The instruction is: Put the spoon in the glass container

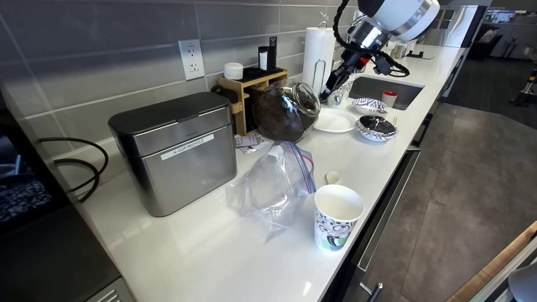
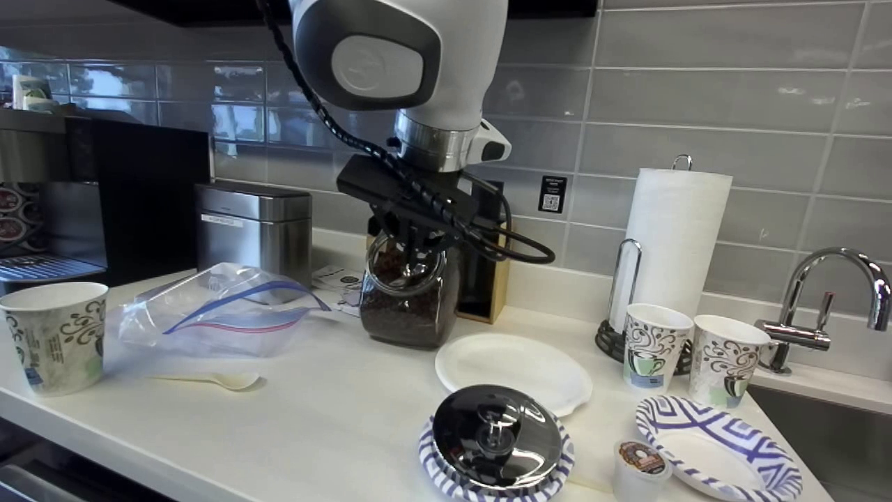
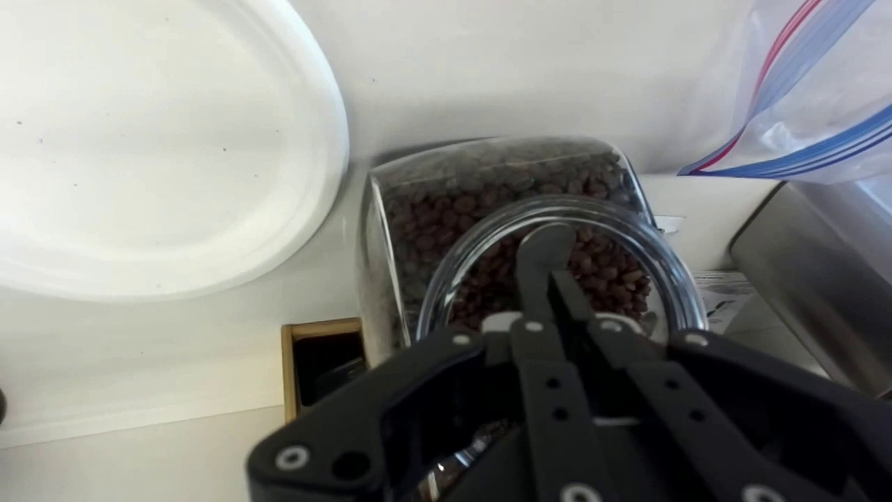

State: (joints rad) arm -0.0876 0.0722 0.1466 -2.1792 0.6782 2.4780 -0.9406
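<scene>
Presently, placement appears underway: the black claw (image 3: 555,298) clamps a grey round-tipped spoon (image 3: 547,245) at the mouth of the bean-filled clear glass jar (image 2: 405,315), entry unclear from here; next, insert, release.

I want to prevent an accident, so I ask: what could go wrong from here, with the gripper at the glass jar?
The gripper, which appears to hold a gray spoon at the mouth of the glass jar, could knock the rim and shift the jar. Once released, the spoon might sink among the brown beans and be awkward to retrieve. A pale spoon also lies on the counter; if that one was meant, the wrong spoon may go in.
</scene>
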